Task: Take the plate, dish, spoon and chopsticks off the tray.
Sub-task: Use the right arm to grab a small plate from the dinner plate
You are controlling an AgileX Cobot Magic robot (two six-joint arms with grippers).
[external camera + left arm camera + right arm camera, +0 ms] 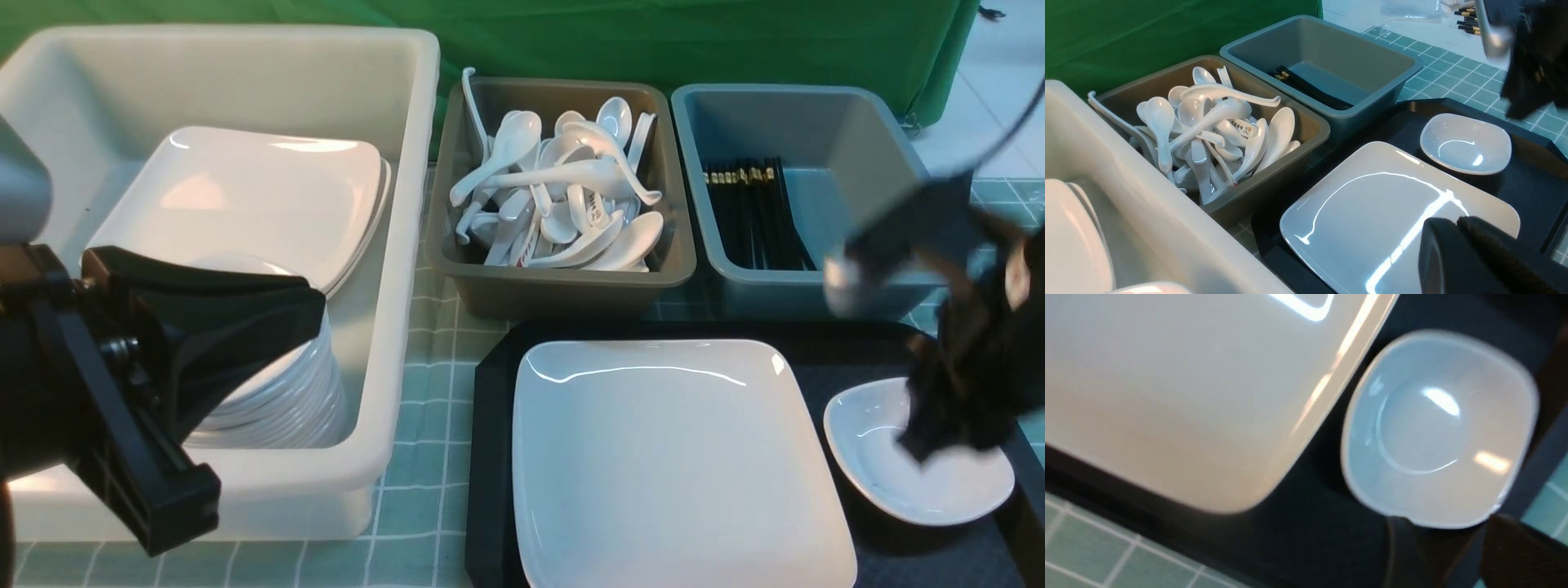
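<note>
The tray (490,457) sat nearest on the tabletop (424,384). The plate (669,457) lay flat on the tray floor. The dish (939,482) stood on the tray at the plate's 3 o'clock, apart from it. The right hand (1449,543), blurred, was in the air above the dish with fingers spread. The left hand (1457,226), fingers pressed together, hung at 9 o'clock over the white tub (392,245) of stacked plates. At 12 o'clock, the brown tub (563,286) held spoons (563,204) and the grey tub (816,122) held chopsticks (755,212).
</note>
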